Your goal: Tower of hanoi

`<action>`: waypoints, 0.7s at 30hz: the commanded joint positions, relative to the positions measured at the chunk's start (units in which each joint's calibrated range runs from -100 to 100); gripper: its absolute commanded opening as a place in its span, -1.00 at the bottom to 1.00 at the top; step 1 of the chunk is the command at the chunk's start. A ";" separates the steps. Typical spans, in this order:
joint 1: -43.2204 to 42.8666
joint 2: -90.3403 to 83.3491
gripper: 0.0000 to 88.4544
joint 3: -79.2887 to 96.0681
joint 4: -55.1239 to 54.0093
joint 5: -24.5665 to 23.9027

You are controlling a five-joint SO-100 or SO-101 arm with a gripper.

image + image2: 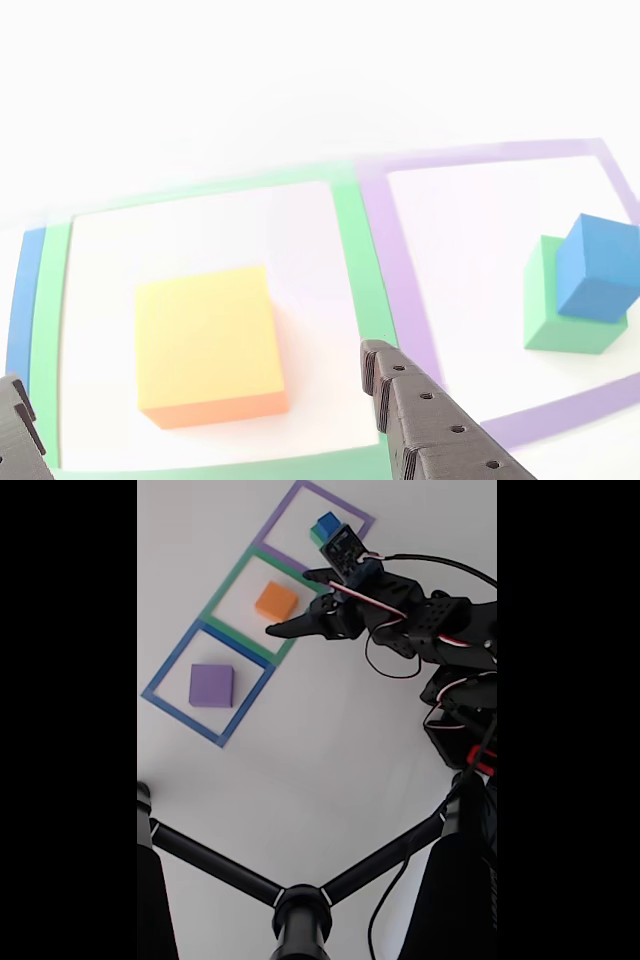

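- Fixed view: arm reaches in from 3 o'clock, jaws (300, 605) spread wide and empty, hanging beside the orange block (276, 601) in the green-bordered square (228, 584).
- Other view, apparently riding the arm: dark ribbed fingers at 5 (425, 415) and 7 o'clock, orange block between and beyond them, not touching either.
- Purple-bordered square (400, 270) at 3 o'clock: small blue cube (598, 266) stacked on the green cube (560, 305), set off-centre toward its far right corner, overhanging.
- Purple block (211, 685) sits alone in the blue-bordered square (160, 680), at 9 o'clock in the fixed view.
- Risk 1: orange block is the wide one; jaws look much wider than it. A finger landing on the top face would shove or tilt it instead of straddling.
- Risk 2: blue cube overhang — any brush from the arm passing over could tip it off.
- Risk 3: placing orange onto the smaller cubes breaks the Hanoi rule and would likely topple.
- Materials: blocks look like matte foam or soft plastic, sharp edges, flat faces; probably light, decent grip. Fingers are printed plastic with screw holes. Counter (330, 750) is smooth, white, overexposed; squares are flat printed outlines.
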 commanded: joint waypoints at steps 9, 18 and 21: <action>-0.56 17.39 -0.12 -0.76 -19.13 0.59; -1.04 25.95 -0.15 -4.58 -23.66 0.59; -1.33 29.34 -0.15 -6.21 -26.17 0.59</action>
